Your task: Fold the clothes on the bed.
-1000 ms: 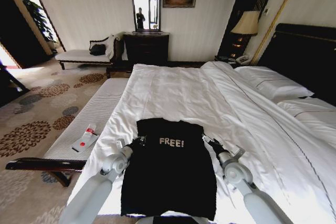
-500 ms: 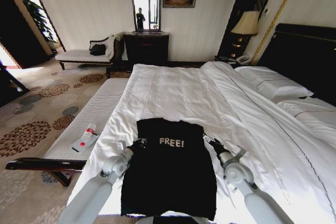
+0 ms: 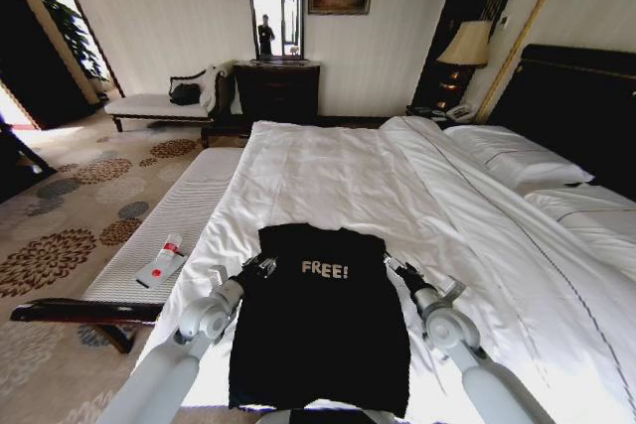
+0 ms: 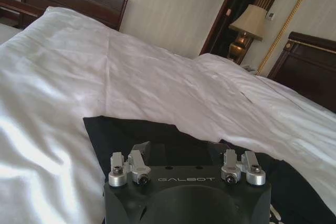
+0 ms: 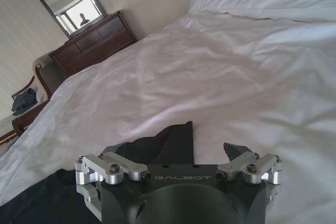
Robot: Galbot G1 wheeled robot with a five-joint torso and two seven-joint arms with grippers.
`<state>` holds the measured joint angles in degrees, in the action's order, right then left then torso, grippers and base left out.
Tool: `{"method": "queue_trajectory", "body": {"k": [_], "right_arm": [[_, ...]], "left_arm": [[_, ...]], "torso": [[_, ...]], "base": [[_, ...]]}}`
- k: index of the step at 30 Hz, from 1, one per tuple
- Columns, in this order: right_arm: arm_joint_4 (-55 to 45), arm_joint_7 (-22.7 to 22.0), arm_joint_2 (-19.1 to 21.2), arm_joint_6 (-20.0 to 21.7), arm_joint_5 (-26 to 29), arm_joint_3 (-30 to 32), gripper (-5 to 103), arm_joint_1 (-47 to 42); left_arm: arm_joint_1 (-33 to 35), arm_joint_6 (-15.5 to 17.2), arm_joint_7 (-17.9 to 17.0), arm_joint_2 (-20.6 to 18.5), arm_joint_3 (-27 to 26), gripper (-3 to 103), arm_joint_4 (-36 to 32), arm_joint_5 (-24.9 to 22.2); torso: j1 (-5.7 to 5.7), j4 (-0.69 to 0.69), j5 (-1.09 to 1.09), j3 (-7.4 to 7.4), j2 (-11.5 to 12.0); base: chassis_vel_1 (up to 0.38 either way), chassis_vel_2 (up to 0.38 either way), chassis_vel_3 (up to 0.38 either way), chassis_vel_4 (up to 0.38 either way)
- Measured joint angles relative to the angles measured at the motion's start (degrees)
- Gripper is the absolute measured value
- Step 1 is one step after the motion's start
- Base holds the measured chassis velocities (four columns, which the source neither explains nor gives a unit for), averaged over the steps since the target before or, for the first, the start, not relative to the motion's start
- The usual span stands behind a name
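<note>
Head view: both grippers [image 3: 260, 267] [image 3: 394, 267] flank T-shirt [image 3: 323, 320] on bed [image 3: 338, 176]

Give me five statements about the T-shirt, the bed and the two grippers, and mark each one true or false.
1. The T-shirt lies on the bed with its lettering facing up. True.
2. The left gripper is at the shirt's left edge near the shoulder. True.
3. The right gripper hangs over the pillows. False: it is at the shirt's right edge near the shoulder.
4. The remote lies on the T-shirt. False: it lies on the bench beside the bed.
5. The T-shirt is white. False: it is black with white letters.
</note>
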<state>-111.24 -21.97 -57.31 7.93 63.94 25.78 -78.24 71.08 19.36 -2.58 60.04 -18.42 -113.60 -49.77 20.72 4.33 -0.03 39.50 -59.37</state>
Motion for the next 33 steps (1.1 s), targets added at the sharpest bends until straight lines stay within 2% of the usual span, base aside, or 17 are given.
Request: {"method": "queue_trajectory", "body": {"k": [1, 3, 5, 7, 9, 11, 15, 16, 17, 19, 23, 27, 33], "right_arm": [[-0.01, -0.07, 0.02, 0.02, 0.07, -0.04, 100, 0.07], [-0.01, -0.14, 0.07, 0.05, 0.22, -0.08, 100, 0.19], [0.21, -0.32, 0.24, 0.24, 0.76, -0.11, 100, 0.44], [0.77, -0.55, 0.72, 0.7, 2.1, -0.23, 100, 1.03], [0.84, -0.58, 0.83, 0.8, 2.41, -0.27, 100, 1.15], [1.27, -0.66, 1.68, 1.69, 5.63, -0.5, 100, 2.28], [2.14, -0.7, 2.91, 2.87, 10.24, -0.74, 100, 4.19], [3.14, -0.66, 3.96, 3.43, 13.14, -1.32, 100, 6.23], [3.74, -0.53, 4.47, 3.55, 14.1, -1.67, 100, 7.33], [4.36, -0.3, 4.92, 3.61, 15.04, -2.16, 100, 8.55], [8.16, 0.04, 6.07, 4.15, 22.6, -5.47, 100, 15.92], [13.57, 0.69, 5.6, 4.58, 23.93, -8.07, 100, 20.71], [22.28, 1.76, 4.08, 5.21, 21.97, -9.05, 100, 24.47]], "left_arm": [[0.31, 0.19, -0.25, 0.31, -1.23, 73, -1.28, -1.12], [0.42, 0.35, -0.66, 0.84, -2.77, 73, -2.86, -2.86], [0.02, 0.39, -1.66, 1.74, -4.89, 84, -4.87, -5.8], [-1.43, 0.34, -4.84, 2.82, -8.25, 93, -7.59, -10.3], [-1.61, 0.34, -5.41, 2.84, -8.83, 93, -8.01, -10.83], [-1.84, 1.04, -7.88, 2.09, -11.61, 99, -10.11, -11.77], [-1.77, 2.06, -10.29, 0.79, -14.2, 100, -13.16, -10.03], [-1.72, 3.97, -12.71, 0.06, -16.17, 100, -16.56, -10.18], [-1.66, 4.77, -13.51, -0.17, -16.97, 100, -17.75, -10.6], [-1.53, 5.55, -14.4, -0.42, -17.98, 100, -19.09, -11.32], [-0.32, 7.34, -16.59, -1.12, -21.78, 100, -23.47, -13.44], [0.73, 7.72, -16.71, -1.41, -23.3, 100, -25.52, -13.59], [1.57, 8.39, -17.08, -2.5, -24.6, 100, -28.06, -15.13]], "torso": [[0.0, -0.01, 0.0, 0.0, 0.0], [0.0, -0.01, 0.0, 0.0, 0.0], [0.0, -0.01, 0.0, 0.0, 0.0], [0.0, 0.02, 0.0, 0.0, 0.0], [0.0, 0.03, 0.0, 0.0, 0.0], [0.0, 0.0, 0.0, 0.01, 0.0], [0.0, 0.0, -0.01, 0.01, 0.0], [0.0, 0.01, -0.01, 0.0, 0.0], [0.0, 0.0, 0.0, 0.0, 0.0], [0.0, 0.0, 0.0, 0.0, 0.0], [0.0, -0.01, -0.01, 0.0, 0.0], [0.0, -0.02, -0.01, 0.0, 0.0], [0.01, 0.02, 0.01, 0.01, 0.0]], "base": [[0.0, 0.0, 0.0, 0.0], [0.0, 0.0, 0.0, 0.0], [0.0, 0.0, 0.0, 0.0], [0.0, 0.0, 0.0, 0.0], [0.0, 0.0, 0.0, 0.0], [0.0, 0.0, 0.0, 0.0], [0.0, 0.0, 0.0, 0.0], [0.0, 0.0, 0.0, 0.0], [0.0, 0.0, 0.0, 0.0], [0.0, 0.0, 0.0, 0.0], [0.0, 0.0, 0.0, 0.0], [0.0, 0.0, 0.0, 0.0], [0.0, 0.0, 0.0, 0.0]]}}
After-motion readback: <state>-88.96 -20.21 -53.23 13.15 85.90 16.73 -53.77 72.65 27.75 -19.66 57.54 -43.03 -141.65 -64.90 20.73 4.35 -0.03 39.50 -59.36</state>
